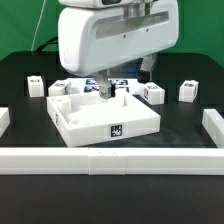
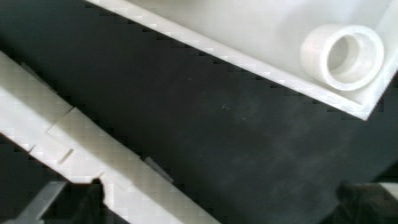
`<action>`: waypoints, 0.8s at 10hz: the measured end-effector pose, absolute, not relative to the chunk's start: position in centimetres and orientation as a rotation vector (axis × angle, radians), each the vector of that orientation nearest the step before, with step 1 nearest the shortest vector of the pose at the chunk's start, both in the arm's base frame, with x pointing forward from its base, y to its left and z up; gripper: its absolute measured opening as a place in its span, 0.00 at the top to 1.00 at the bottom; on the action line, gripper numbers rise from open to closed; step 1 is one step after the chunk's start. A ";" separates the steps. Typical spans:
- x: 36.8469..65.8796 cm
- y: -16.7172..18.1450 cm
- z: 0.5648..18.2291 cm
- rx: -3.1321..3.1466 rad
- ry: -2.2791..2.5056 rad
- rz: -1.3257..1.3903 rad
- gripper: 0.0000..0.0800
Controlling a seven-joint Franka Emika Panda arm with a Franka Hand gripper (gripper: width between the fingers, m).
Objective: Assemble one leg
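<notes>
I record the tray (image 1: 85,122) as white plastic, smooth, with a dull satin finish. The leg (image 1: 188,87) looks the same plastic, its tag (image 1: 186,93) printed matt black and white. The table top (image 2: 196,120) is black, matt, faintly grainy. The arm casing (image 1: 105,35) is glossy white plastic.

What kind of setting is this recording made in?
Probably a lab bench for robot assembly trials: a black table fenced by white rails, a green backdrop, and tagged white parts, such as a tray and a leg.
</notes>
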State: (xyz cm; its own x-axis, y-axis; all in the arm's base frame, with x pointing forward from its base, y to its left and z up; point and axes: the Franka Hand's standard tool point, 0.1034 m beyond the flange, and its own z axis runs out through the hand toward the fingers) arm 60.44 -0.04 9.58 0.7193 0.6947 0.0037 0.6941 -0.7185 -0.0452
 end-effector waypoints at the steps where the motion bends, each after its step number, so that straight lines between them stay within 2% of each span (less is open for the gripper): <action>1: 60.4 0.0 9.6 -2.872 -1.161 0.021 0.19; 6: 60.4 0.0 9.5 -2.872 -1.161 0.020 0.19; 8: 59.1 -0.9 8.9 -2.794 -1.367 -0.020 0.19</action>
